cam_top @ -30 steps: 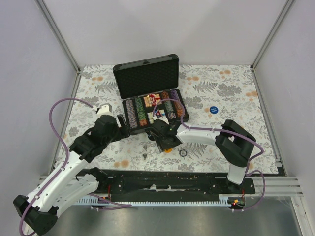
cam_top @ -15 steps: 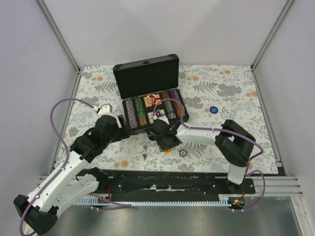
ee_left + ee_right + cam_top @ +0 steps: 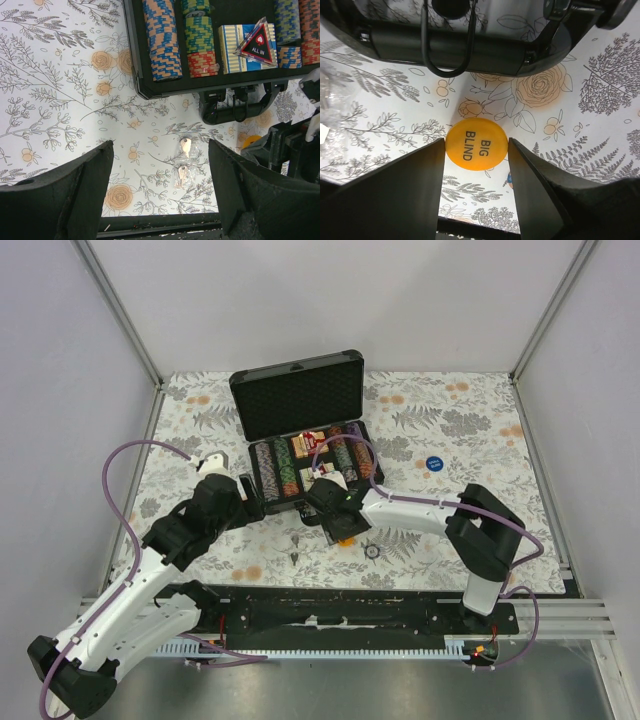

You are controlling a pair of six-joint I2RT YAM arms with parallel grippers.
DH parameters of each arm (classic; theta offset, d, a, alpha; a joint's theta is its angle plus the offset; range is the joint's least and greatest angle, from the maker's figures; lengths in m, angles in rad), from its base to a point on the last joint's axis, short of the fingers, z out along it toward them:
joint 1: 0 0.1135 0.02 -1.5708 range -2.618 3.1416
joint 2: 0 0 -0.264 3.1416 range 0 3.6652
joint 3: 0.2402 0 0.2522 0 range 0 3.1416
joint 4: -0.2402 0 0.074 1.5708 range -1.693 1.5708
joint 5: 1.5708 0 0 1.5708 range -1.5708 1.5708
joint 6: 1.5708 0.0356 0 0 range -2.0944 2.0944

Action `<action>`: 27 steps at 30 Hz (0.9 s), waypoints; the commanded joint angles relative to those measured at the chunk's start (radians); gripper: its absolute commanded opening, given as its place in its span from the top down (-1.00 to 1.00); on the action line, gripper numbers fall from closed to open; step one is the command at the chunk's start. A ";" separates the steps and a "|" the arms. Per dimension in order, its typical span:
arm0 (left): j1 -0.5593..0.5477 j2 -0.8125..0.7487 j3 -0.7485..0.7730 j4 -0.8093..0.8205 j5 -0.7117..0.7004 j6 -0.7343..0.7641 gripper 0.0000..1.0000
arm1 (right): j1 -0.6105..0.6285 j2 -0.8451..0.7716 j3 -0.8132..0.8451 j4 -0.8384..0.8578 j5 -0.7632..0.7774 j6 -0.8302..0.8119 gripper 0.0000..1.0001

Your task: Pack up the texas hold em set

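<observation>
The right gripper point(image 3: 476, 155) was closed on the yellow button point(image 3: 476, 144), both fingers touching its sides; just beyond it was the case handle point(image 3: 480, 50). The left gripper point(image 3: 160, 170) stood wide apart over the table point(image 3: 60, 100); ahead lay a bag of keys point(image 3: 183, 162), further the open case point(image 3: 145, 92) with chips point(image 3: 161, 42)

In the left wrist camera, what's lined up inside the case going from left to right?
Inside the case: blue-and-orange chip column → green-and-red chip column → blue card deck → dark blue chip column → red chip column, cut off by the frame edge.
</observation>
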 commanded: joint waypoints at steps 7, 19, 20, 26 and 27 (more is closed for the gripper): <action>0.004 -0.005 0.038 0.004 -0.013 0.020 -0.64 | -0.012 -0.123 0.112 -0.048 0.039 -0.029 -0.18; 0.003 -0.014 0.043 -0.005 -0.018 0.016 -0.64 | -0.125 -0.046 0.318 -0.029 0.079 -0.136 -0.17; 0.004 -0.015 0.044 -0.008 -0.019 0.013 -0.64 | -0.135 -0.032 0.344 -0.020 0.085 -0.150 -0.17; 0.004 -0.020 0.047 -0.012 -0.008 0.008 -0.64 | -0.190 0.100 0.505 0.041 0.117 -0.228 -0.18; 0.003 -0.022 0.050 -0.014 -0.008 0.008 -0.64 | -0.196 0.123 0.534 0.052 0.117 -0.237 -0.18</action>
